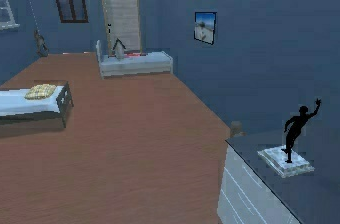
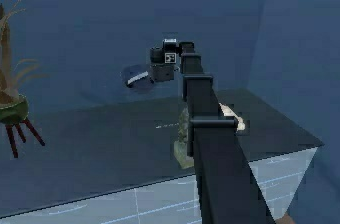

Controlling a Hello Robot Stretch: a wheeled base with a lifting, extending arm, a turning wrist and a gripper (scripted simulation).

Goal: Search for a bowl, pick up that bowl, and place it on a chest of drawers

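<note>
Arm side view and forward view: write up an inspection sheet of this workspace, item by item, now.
Surface: dark top of the white chest of drawers.
Job's things: grey-blue bowl hangs at the gripper's far end, clear of the top.
Clutter: spiky plant in a green pot on red legs; tan object partly behind the dark arm; black figure statue on a white base.
Grippers: gripper holds the bowl.
Cables: nothing seen.
Surroundings: blue walls, wooden floor, white bed, framed picture.
</note>
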